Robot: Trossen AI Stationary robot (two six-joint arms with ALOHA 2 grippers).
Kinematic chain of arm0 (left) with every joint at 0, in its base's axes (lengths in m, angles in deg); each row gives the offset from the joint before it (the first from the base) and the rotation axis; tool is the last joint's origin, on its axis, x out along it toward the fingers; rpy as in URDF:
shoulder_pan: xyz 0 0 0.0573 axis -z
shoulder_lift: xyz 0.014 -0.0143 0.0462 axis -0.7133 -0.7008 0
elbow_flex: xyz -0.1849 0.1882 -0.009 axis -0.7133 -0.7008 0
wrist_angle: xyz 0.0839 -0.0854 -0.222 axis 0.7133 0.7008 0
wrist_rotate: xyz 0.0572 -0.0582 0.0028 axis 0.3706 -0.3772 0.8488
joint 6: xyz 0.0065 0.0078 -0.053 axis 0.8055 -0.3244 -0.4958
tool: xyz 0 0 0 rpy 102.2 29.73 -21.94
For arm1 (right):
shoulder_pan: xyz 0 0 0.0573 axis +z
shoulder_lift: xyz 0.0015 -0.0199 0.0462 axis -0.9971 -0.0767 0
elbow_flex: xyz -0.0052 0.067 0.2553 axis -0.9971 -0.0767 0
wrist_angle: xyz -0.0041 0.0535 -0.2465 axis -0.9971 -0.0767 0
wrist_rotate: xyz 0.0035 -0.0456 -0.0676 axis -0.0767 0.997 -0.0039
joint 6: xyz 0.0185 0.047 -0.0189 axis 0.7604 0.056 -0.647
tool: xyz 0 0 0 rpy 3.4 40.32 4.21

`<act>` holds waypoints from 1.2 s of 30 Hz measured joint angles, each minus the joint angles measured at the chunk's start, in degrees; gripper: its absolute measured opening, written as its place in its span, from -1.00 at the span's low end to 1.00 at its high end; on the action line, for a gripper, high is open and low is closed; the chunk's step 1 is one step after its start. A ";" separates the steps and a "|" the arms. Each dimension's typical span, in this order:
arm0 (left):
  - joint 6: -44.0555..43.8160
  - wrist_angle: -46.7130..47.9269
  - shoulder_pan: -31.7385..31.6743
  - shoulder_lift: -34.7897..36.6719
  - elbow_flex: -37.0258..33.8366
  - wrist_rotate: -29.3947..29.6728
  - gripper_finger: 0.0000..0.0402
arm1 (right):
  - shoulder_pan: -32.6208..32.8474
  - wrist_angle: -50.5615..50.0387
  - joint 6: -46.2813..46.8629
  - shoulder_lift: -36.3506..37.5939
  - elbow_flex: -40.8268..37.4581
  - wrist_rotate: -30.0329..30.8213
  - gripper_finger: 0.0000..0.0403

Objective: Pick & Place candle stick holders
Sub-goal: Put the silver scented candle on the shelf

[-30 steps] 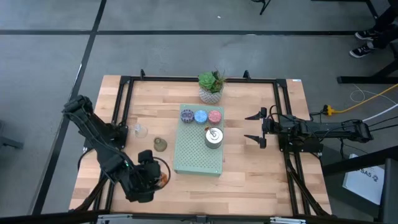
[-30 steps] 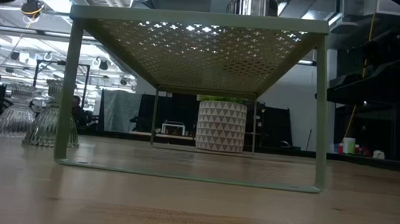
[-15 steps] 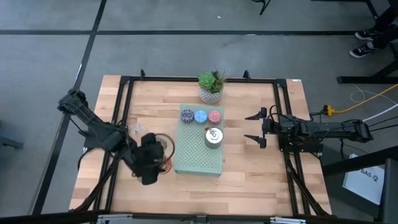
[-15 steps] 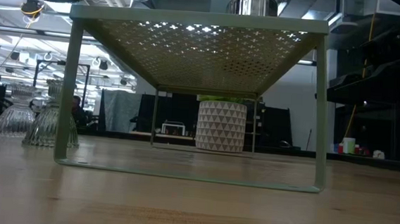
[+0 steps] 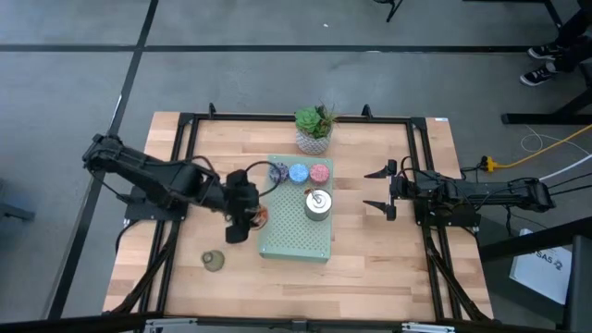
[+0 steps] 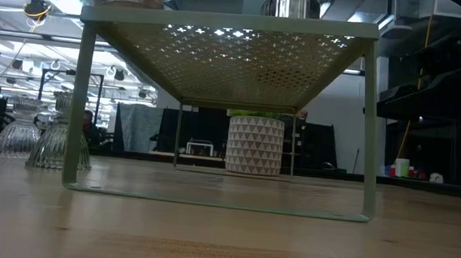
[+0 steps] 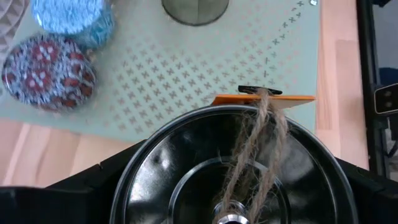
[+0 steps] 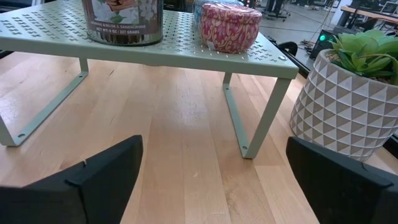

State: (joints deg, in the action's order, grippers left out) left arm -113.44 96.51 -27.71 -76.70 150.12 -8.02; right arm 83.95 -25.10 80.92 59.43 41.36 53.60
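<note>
Candle stick holders: four already stand on the green perforated shelf [image 5: 294,236], purple [image 5: 278,171], blue [image 5: 298,172], pink [image 5: 320,172] and a silver tin [image 5: 317,204]. The left hand [image 5: 242,208] sits at the shelf's left edge, closed round a shiny dark tin [image 7: 227,174] with twine, which I judge is next to go up. An olive holder [image 5: 214,261] waits on the counter [image 5: 370,268]. The right hand [image 5: 377,190] idles wide open, empty. Only the low view shows clear glass holders [image 6: 39,136]
</note>
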 joint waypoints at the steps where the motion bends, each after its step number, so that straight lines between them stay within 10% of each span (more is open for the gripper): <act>1: 1.39 -0.52 -0.91 0.00 0.00 -0.84 0.73 | 0.00 0.01 0.00 -0.01 0.02 -0.01 0.98; 36: 22.27 -7.85 -17.28 -9.30 3.87 -15.37 0.73 | 0.02 -0.01 0.00 -0.01 0.00 -0.01 0.98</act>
State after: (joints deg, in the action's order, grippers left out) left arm -91.17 88.66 -44.99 -85.99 153.99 -23.39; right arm 83.97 -25.11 80.92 59.42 41.36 53.58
